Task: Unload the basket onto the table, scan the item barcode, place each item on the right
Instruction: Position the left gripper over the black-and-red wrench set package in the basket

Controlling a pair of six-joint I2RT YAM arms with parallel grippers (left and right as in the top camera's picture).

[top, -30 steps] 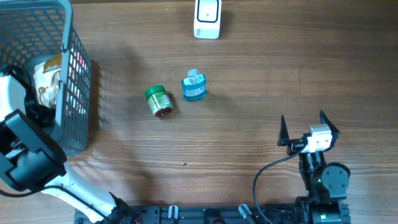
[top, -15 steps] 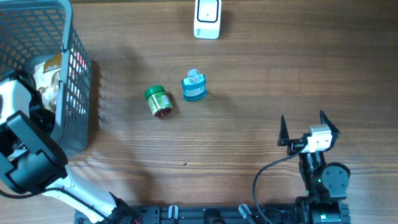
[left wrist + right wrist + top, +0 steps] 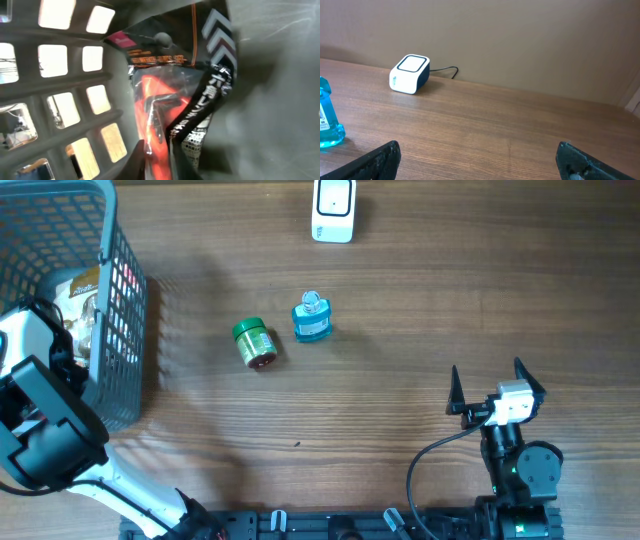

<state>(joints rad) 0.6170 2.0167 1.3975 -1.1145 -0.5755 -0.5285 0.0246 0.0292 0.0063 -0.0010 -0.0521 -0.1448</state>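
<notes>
Item: clear plastic packet with red and black print (image 3: 165,100); inside the grey plastic mesh basket (image 3: 75,120), close against its wall; black band with white letters across the right part; small white label near the lower edge; barcode not readable in the blurred wrist view.

Left claw: left gripper (image 3: 160,161) down inside the basket; jaws together, clamped on the lower edge of the packet; one dark finger (image 3: 136,159) just left of the red part; fingertips hidden in the overhead view, only the black and white arm seen at the basket's near side.

Basket: at the far left edge of the brown wooden table (image 3: 400,330); upright; also holds a beige and brown bag (image 3: 82,292), against the right wall.

Table middle: small green round jar (image 3: 254,343) with a dark red end, lying on its side; just to its right, apart from it, a blue transparent bottle (image 3: 311,319) with a clear cap; the bottle seen also at the left border of the right wrist view (image 3: 326,125).

Scanner: white box-shaped scanner with a dark side (image 3: 333,208); at the far edge of the table, well apart from the basket; thin black cable behind it (image 3: 410,74).

Right claw: right gripper (image 3: 490,385) at the near right of the table; jaws wide apart, nothing between them; above bare wood (image 3: 479,157); well apart from the bottle and the jar.
</notes>
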